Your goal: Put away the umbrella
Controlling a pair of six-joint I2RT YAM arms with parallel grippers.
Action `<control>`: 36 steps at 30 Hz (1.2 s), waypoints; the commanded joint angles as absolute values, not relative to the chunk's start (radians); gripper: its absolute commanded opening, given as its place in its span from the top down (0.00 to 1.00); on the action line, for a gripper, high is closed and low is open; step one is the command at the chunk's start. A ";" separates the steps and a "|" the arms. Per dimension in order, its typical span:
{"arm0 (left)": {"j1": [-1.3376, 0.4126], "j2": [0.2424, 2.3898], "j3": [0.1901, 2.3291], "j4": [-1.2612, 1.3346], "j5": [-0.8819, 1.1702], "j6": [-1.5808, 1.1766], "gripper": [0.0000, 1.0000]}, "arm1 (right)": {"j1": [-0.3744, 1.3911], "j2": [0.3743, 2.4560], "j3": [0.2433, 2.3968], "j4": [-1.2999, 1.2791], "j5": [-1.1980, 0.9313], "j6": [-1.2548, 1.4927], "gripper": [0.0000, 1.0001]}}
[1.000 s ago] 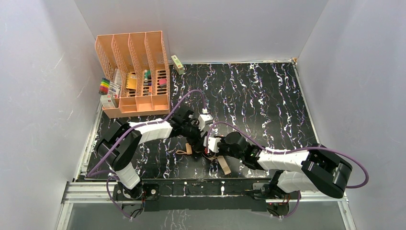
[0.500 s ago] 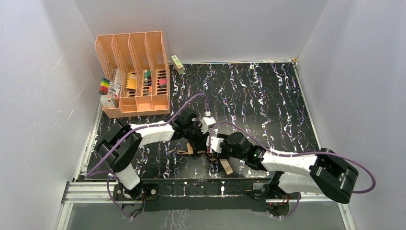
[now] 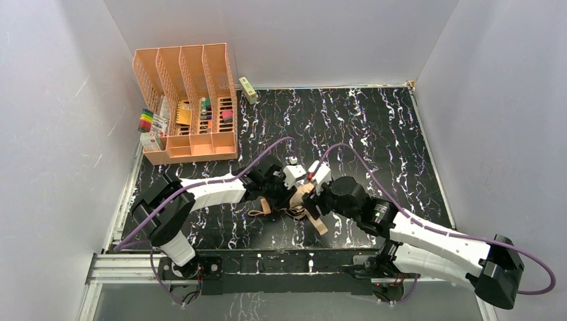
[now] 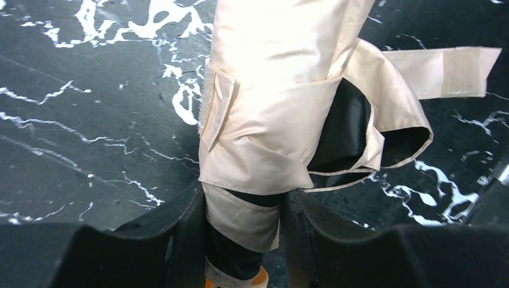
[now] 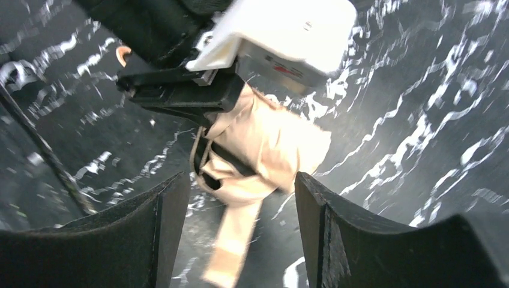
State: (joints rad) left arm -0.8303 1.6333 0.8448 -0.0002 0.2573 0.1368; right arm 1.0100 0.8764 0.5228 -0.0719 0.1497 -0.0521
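Note:
The umbrella (image 4: pixel 270 90) is a folded bundle of pale peach-tan fabric with dark lining, lying over the black marbled table (image 3: pixel 374 134) near its front middle (image 3: pixel 301 199). Its strap (image 4: pixel 447 72) trails loose, toward the front edge in the top view (image 3: pixel 318 225). My left gripper (image 4: pixel 243 207) is shut on the umbrella's narrow end, both fingers pressed against the fabric. My right gripper (image 5: pixel 240 183) is open just to the right of the umbrella (image 5: pixel 270 144), its fingers (image 5: pixel 171 222) apart and touching nothing. The strap (image 5: pixel 231 252) hangs blurred between them.
A peach-orange slotted desk organizer (image 3: pixel 187 100) stands at the back left, with stationery in the slots behind its front bins. A pack of coloured markers (image 3: pixel 148 122) sits beside it. A small green box (image 3: pixel 248 89) leans at the back wall. Both arms crowd the front middle.
My left gripper closed on the umbrella. My right gripper let go, opened wider and rose, its arm swinging outward.

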 commanded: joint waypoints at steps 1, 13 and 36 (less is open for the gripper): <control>-0.863 1.638 0.793 -0.093 -0.055 0.100 1.00 | 1.009 0.860 0.564 -0.232 0.281 0.480 0.29; -0.920 1.670 0.825 -0.112 -0.127 0.065 1.00 | 1.009 0.943 0.536 -0.590 0.464 1.242 0.35; -0.961 1.682 0.848 -0.124 -0.169 0.052 1.00 | 0.998 1.323 0.673 -0.605 0.480 1.280 0.41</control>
State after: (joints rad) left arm -0.9623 1.6444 0.8726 0.0010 -0.1188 0.0406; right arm 1.0016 1.2842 0.6346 -0.5571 0.4500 1.2560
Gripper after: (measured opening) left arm 0.376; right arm 0.589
